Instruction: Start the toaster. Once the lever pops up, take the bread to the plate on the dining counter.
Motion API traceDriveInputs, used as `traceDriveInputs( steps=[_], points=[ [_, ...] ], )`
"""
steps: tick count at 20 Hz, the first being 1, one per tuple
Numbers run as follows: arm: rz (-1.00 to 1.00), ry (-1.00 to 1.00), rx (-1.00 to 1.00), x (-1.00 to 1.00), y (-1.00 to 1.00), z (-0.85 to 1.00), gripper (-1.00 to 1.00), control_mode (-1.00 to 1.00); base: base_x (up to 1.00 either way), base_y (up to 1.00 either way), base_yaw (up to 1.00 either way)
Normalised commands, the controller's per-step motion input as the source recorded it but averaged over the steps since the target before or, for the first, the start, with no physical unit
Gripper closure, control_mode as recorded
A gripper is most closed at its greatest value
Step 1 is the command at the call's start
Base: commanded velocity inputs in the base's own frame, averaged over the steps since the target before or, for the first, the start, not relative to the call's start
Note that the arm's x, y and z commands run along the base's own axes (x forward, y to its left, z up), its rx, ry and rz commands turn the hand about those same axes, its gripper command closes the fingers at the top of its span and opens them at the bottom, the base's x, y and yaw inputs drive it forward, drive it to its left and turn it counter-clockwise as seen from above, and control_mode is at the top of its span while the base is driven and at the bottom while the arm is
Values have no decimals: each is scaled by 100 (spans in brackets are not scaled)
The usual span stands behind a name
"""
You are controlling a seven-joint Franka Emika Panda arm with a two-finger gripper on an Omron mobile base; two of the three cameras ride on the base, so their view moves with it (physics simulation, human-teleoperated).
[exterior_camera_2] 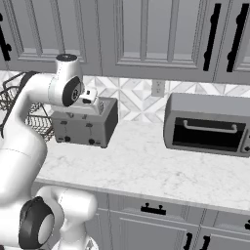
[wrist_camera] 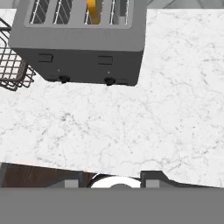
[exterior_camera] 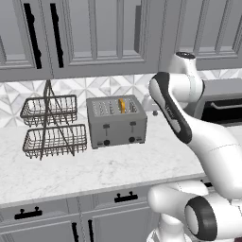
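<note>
Bread (exterior_camera: 122, 105) upright in toaster (exterior_camera: 116, 124) slot

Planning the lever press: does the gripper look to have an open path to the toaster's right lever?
Probably yes. In the hand view the toaster faces the camera, its right lever is unobstructed, and bare marble worktop lies in front. The wire basket rack sits off to the side.

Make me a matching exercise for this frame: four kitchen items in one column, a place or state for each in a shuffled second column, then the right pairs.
1. bread
2. wire basket rack
3. oven-like appliance
4. toaster

A. dark glass door, handle across its top
B. stands left of the toaster, two tiers
C. sticks up from a slot
D. two black levers on its front

Pairs: 1-C, 2-B, 3-A, 4-D
</note>
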Motion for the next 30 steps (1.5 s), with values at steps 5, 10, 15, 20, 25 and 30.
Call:
traceDriveInputs(
  steps=[5, 10, 15, 20, 25, 30],
  points=[
    [0, 3, -4, 4, 46, -29, -100, -100, 0, 0, 0],
    [0, -4, -2, 30, 30, -53, -100, -100, 0, 0, 0],
    [4, -21, -2, 62, -1, -28, -100, -100, 0, 0, 0],
    [1, -14, -7, 61, 0, -2, -100, -100, 0, 0, 0],
    [0, -1, 0, 21, 0, -9, 100, -100, 0, 0, 0],
    [0, -9, 1, 6, 2, -11, 100, -100, 0, 0, 0]
  ],
)
